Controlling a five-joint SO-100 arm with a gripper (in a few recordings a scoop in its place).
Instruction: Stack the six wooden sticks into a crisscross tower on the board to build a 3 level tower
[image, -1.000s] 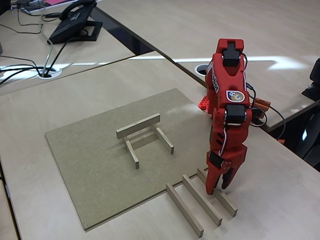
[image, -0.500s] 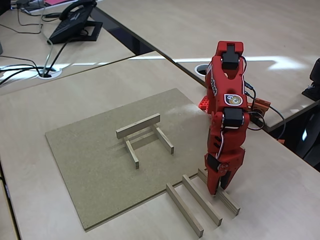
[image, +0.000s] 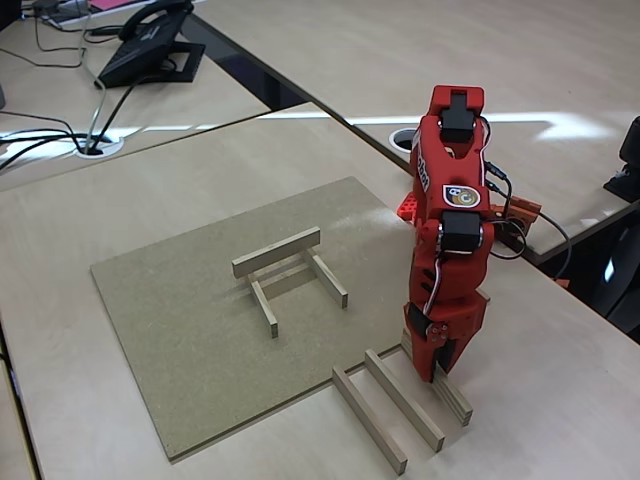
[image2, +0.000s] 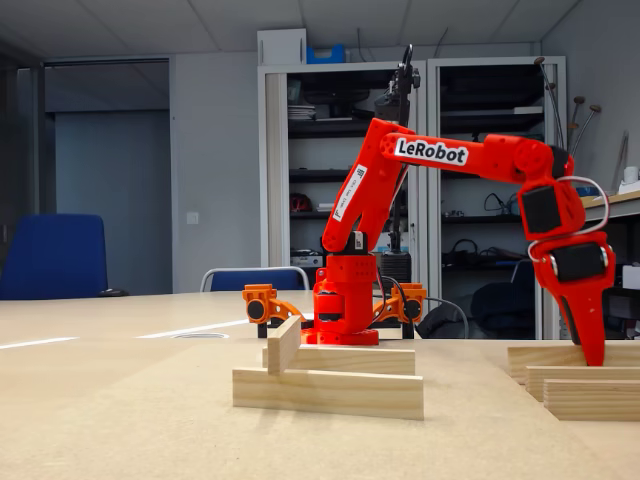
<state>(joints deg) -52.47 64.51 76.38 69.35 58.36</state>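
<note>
Resting on pale desk (image: 560, 400), board (image: 170, 330); office shelves (image2: 340, 150) behind; jaws closed on a stick.

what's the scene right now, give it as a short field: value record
board: tan fibreboard on the pale desk
tower so far: three sticks, two parallel on the board, one laid across their far ends
loose sticks: three sticks side by side on the desk, off the board's near edge
gripper: red gripper pointing down at the loose stick nearest the arm, jaws closed around it
levels done: one full, second half laid
</note>
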